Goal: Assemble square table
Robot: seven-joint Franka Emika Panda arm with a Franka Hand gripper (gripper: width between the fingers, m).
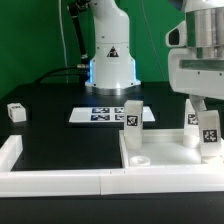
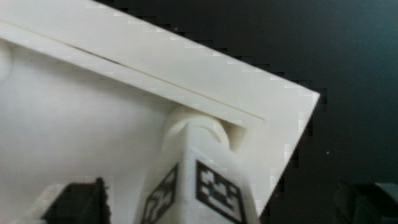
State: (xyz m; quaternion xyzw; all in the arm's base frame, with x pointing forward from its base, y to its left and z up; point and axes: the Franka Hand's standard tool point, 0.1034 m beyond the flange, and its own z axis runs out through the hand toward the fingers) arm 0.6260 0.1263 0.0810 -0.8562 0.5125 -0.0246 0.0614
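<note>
The white square table top [image 1: 165, 153] lies on the black table at the exterior view's right, rim up. One tagged white leg [image 1: 131, 116] stands upright in its far left corner. A second leg [image 1: 192, 120] stands at the far right, partly behind my gripper. My gripper [image 1: 206, 112] is open around a third tagged leg [image 1: 209, 137], which stands upright at the top's right corner. In the wrist view that leg [image 2: 206, 185] sits between my dark fingers [image 2: 75, 203], its end at a round corner socket [image 2: 201, 130]. A fourth leg [image 1: 15, 112] lies loose at the far left.
The marker board [image 1: 104, 115] lies flat in front of the robot base [image 1: 110, 65]. Long white border rails [image 1: 55, 180] run along the table's front edge and left side [image 1: 10, 150]. Dark table surface lies between the loose leg and the table top.
</note>
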